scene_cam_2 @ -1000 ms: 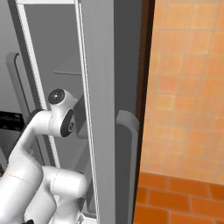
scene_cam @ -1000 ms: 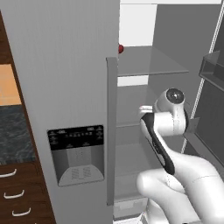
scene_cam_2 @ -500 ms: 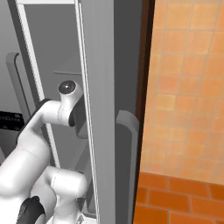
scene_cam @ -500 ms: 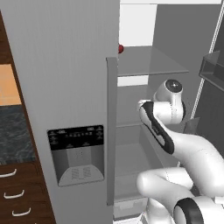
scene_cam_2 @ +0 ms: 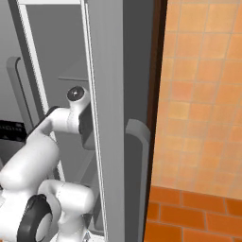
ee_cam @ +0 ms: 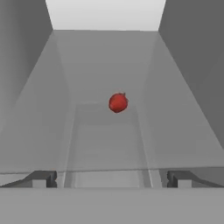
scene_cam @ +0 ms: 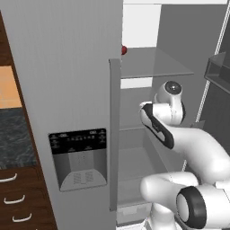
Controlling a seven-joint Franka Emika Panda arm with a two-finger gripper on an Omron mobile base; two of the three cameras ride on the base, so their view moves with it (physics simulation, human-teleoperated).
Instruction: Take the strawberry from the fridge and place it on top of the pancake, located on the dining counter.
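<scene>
The strawberry (ee_cam: 117, 102), a small dark-red berry, lies on a glass shelf (ee_cam: 105, 144) inside the fridge, straight ahead of my gripper (ee_cam: 111, 179) and some way beyond it. The two fingertips (ee_cam: 43, 178) stand wide apart at the shelf's near edge, open with nothing between them. In the left base view the strawberry (scene_cam: 124, 50) peeks out past the edge of the shut fridge door (scene_cam: 67, 90), on the upper shelf (scene_cam: 155, 63). My arm (scene_cam: 168, 117) reaches into the open fridge just below that shelf. The pancake and the dining counter are out of view.
The black dispenser panel (scene_cam: 78, 143) sits on the shut left door. The open right door (scene_cam_2: 111, 118) stands close beside my arm (scene_cam_2: 66, 120), and its bin (scene_cam: 220, 69) juts in at the right. An orange tiled wall (scene_cam_2: 203, 94) lies beyond. Dark drawers (scene_cam: 13, 197) are at the left.
The arm has lifted and reached a little further into the fridge, bringing the wrist up toward the upper shelf. The strawberry has not moved.
</scene>
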